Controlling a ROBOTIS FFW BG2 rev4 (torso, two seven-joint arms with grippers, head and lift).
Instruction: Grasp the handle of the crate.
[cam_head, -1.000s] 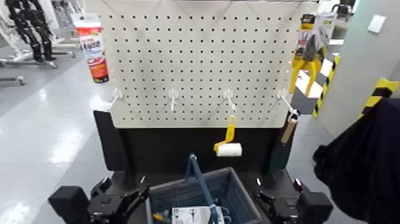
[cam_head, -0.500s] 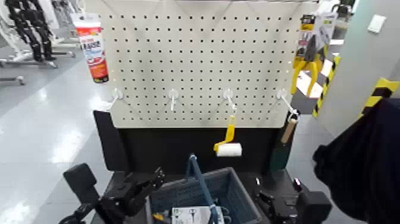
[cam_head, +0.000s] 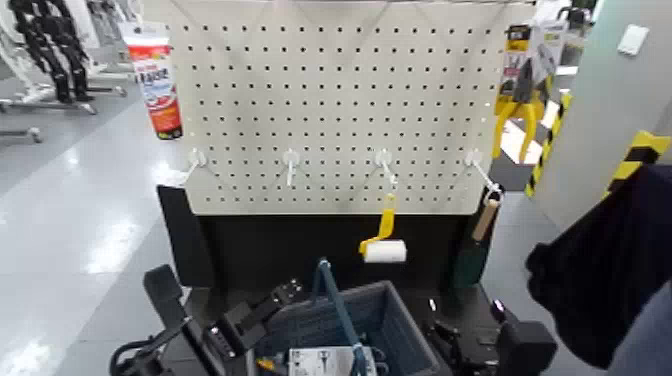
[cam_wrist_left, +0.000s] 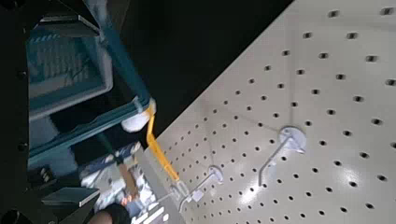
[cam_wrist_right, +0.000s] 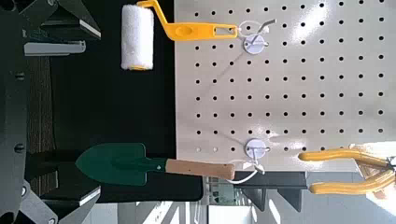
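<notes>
Head view: left claw (cam_head: 283, 296) raised, reaching in toward the crate (cam_head: 340, 325), tips just beside its far-left rim corner. Fingers look apart, nothing between them. Handle (cam_head: 335, 300) stands upright just to the claw's right, arching from the far rim toward the near side; claw and handle close but not touching, as far as this view shows.

Left wrist view: fingers (cam_wrist_left: 70, 21) spread, handle (cam_wrist_left: 123, 63) running between them, ahead of the tips, crate beyond.

Right claw (cam_head: 465, 350) parked low, well off on the crate's far side; fingers look spread in its wrist view, facing the pegboard (cam_wrist_right: 299, 103).

Beyond the handle: yellow roller (cam_head: 383, 243) hanging on the board, not the target.

Progress, judged: approach mostly done, grasp not yet made. Left: line the strap fully between the fingers, close.
</notes>
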